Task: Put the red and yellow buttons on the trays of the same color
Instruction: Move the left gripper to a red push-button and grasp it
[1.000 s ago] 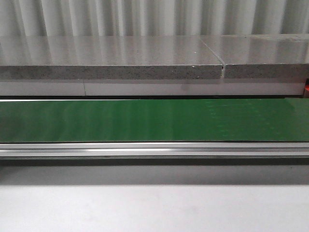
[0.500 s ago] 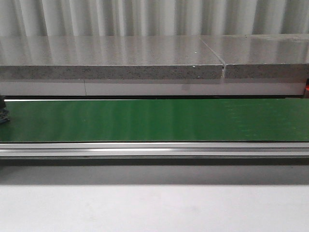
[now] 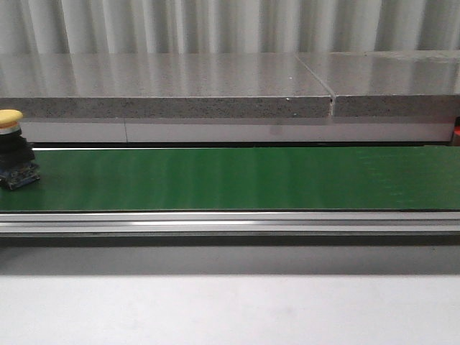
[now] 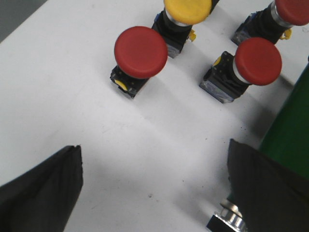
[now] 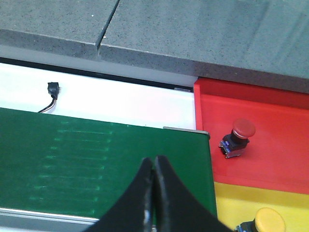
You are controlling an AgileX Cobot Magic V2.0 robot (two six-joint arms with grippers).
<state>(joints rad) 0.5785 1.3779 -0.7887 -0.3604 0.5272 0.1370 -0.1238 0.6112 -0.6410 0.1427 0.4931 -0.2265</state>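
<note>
A yellow button [image 3: 11, 119] on a black base rides the green belt [image 3: 237, 178] at its far left in the front view. Neither gripper shows there. My left gripper [image 4: 154, 188] hangs open over the white table, nothing between its fingers; ahead of it stand three red buttons [image 4: 140, 51] [image 4: 258, 61] [image 4: 294, 9] and a yellow button [image 4: 187, 9]. My right gripper [image 5: 154, 162] is shut and empty above the belt's end [image 5: 96, 159]. Beside that end lie the red tray [image 5: 280, 154] holding a red button [image 5: 239, 135] and the yellow tray [image 5: 231, 203] holding a yellow button [image 5: 268, 220].
A grey stone ledge [image 3: 165, 93] runs behind the belt, and a metal rail [image 3: 230, 223] along its front. A small black connector with a wire [image 5: 52, 91] lies on the white strip behind the belt. A metal-ringed part [image 4: 231, 216] sits by the left gripper's finger.
A yellow button has come into the front view on the belt from the left edge and moved rightward. The belt was bare earlier.
</note>
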